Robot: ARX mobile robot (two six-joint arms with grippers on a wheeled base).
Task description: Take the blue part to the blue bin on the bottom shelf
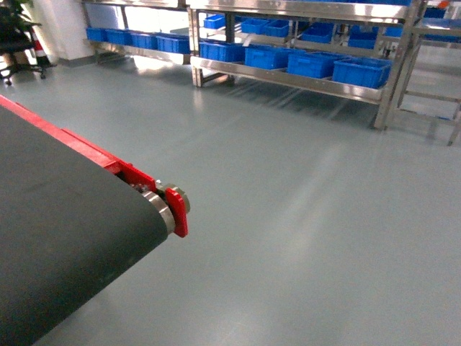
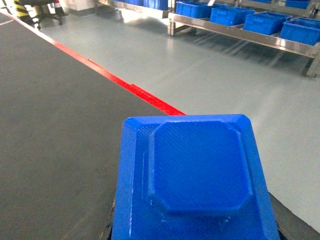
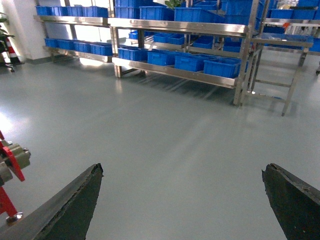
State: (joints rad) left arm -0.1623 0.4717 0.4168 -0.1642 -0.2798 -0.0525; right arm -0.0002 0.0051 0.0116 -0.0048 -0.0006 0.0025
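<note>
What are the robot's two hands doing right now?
Left gripper: shut on the blue part, which fills its wrist view; fingers hidden.
Right gripper: open, fingers spread wide, holding nothing.

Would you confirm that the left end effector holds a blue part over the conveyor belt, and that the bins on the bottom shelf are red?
Not quite: the bins on the bottom shelf are blue, as the head view shows. The left end effector does hold the blue part over the conveyor belt.
</note>
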